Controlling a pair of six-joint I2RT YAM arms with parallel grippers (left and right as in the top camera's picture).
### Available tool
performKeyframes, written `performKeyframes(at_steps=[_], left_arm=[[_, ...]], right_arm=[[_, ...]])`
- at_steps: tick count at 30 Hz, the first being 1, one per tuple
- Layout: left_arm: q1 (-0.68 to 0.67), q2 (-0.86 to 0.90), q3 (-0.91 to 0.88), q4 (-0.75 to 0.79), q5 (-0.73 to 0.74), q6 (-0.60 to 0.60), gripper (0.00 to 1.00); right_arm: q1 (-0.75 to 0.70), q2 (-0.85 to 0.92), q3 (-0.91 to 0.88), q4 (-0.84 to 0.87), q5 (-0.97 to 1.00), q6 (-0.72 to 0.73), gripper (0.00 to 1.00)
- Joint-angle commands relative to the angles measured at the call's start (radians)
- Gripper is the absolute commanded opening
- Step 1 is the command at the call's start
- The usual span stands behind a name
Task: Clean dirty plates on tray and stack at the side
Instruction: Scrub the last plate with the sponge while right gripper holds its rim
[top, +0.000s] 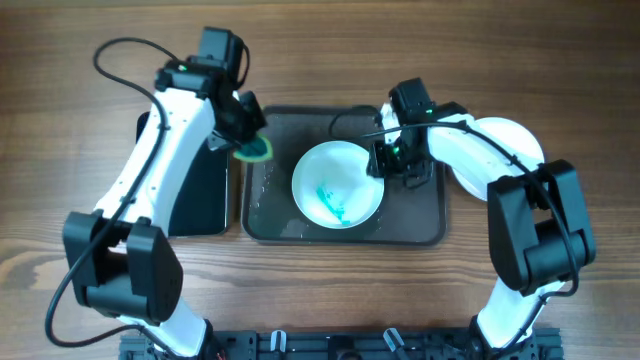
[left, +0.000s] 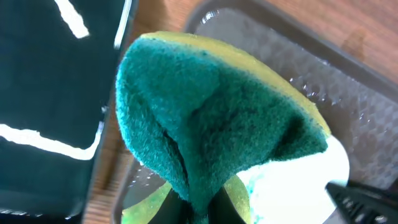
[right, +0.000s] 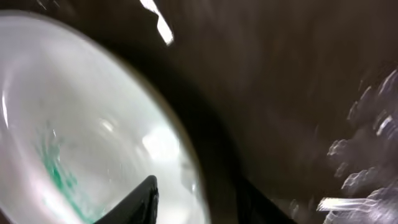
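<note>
Plate (right: 74, 124) rim between fingers (right: 144, 196) of right hand (right: 199, 202), grip unclear; left hand (top: 246, 135) clamps sponge (left: 211, 112).

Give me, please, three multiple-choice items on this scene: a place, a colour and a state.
1. Where does the round white plate lie?
A on the dark rectangular tray
B on the floor
C in a sink

2. What colour is the smear on it?
A red
B teal-green
C brown

3. How is the left gripper?
A open and empty
B shut on the green-and-yellow sponge
C not in view

Key:
1 A, the tray's rim frames the plate from overhead.
2 B, teal streaks show overhead and in the right wrist view.
3 B, the sponge is pinched and folded in the left wrist view.
</note>
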Motion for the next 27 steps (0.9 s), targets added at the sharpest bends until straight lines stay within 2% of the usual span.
performKeyframes(at_steps=[1,4,8,11,17,22,27], left_arm=[[-0.031,-0.014,-0.068,0.076,0.069,-0.024,0.04],[-0.058,-0.014,-0.084,0.104,0.069,-0.024,0.04],[-0.089,-0.013,-0.084,0.124,0.069,-0.024,0.04],[-0.121,-0.002,-0.084,0.143,0.069,-0.024,0.04],[-0.193,0.12,-0.084,0.206,0.061,-0.025,0.04],[-0.241,0.268,-0.084,0.198,0.043,-0.03,0.04],[-0.291,0.313,-0.084,0.174,0.099,-0.023,0.04]], right_arm=[[-0.006,0.033,0.003,0.041,0.02,-0.097,0.25],[-0.003,0.057,0.002,0.033,0.011,-0.079,0.05],[-0.003,0.07,0.0,0.007,-0.054,-0.018,0.04],[-0.003,0.069,0.0,-0.018,-0.095,0.19,0.04],[0.001,0.069,0.0,-0.026,-0.133,0.225,0.04],[0.0,0.069,0.0,-0.019,-0.132,0.224,0.04],[0.0,0.069,0.0,-0.019,-0.128,0.224,0.04]])
